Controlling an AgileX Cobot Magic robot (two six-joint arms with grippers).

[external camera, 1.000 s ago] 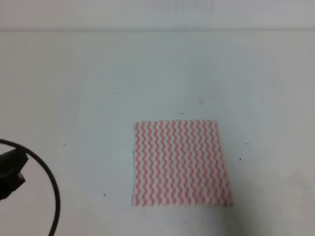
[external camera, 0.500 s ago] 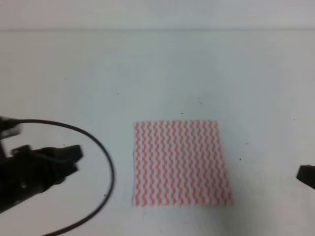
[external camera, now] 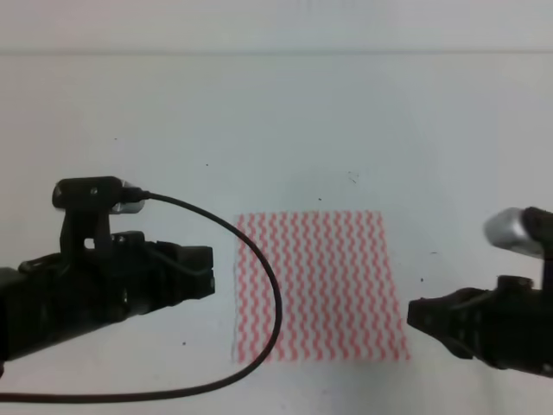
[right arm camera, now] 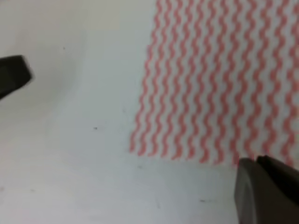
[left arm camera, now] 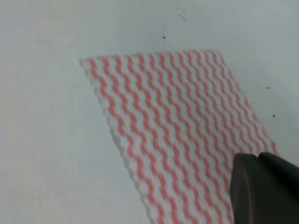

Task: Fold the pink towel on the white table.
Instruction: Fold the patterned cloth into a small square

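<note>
The pink towel (external camera: 318, 285) is laid flat and unfolded on the white table (external camera: 276, 121), a little right of centre and toward the near edge in the high view. Its edges look straight and no corner is seen lifted.

The left gripper (external camera: 206, 271) is positioned just beside the towel's left edge, roughly at mid-height, with a narrow strip of bare table seen between tip and cloth. No contact with the towel is seen. Whether its claw is wide or narrow cannot be told: only a dark block is seen from above, and just one dark finger (left arm camera: 264, 189) is caught at the lower right of the left wrist view, over the towel's near side.

A black cable (external camera: 259, 285) is looped from the left arm across the towel's left margin and down to the near edge.

The right gripper (external camera: 415, 313) is placed just beside the towel's lower right corner, tip pointed at it. One dark finger (right arm camera: 266, 191) is seen at the lower right of the right wrist view, at the towel's near edge. Its claw opening cannot be told either.
</note>
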